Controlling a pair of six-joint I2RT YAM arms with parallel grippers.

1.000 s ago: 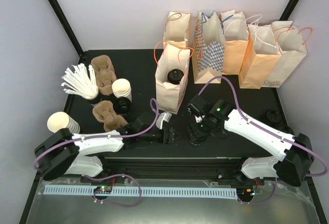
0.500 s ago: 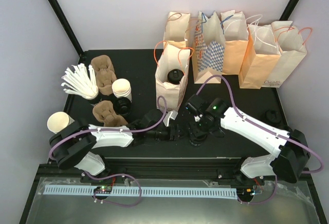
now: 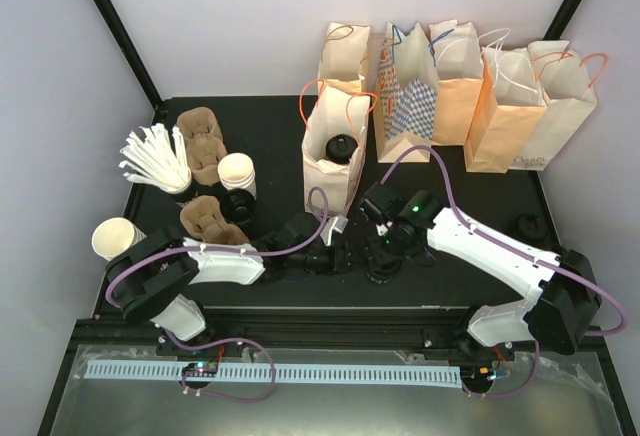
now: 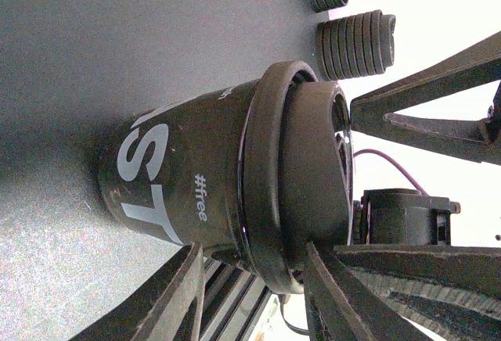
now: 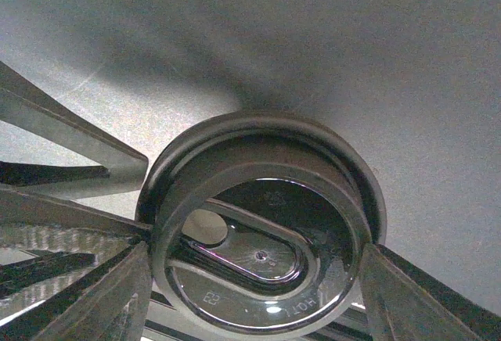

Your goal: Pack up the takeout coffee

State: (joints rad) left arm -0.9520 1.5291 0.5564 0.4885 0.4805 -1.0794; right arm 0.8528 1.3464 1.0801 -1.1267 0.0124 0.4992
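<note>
Finds the left claw still reaching in from the left, jaws narrowed to either side of the takeout coffee at the middle of the table's near edge. Finds the right claw astride the lid, slightly narrowed too; cannot tell a firm clamp on either, and judges a pickup close, bagging not yet done. Counts two lidded cups, this one and a bagged cup in the forward bag; six bags in all, two carrier stacks, two plain-cup stacks, one stirrer bundle.
</note>
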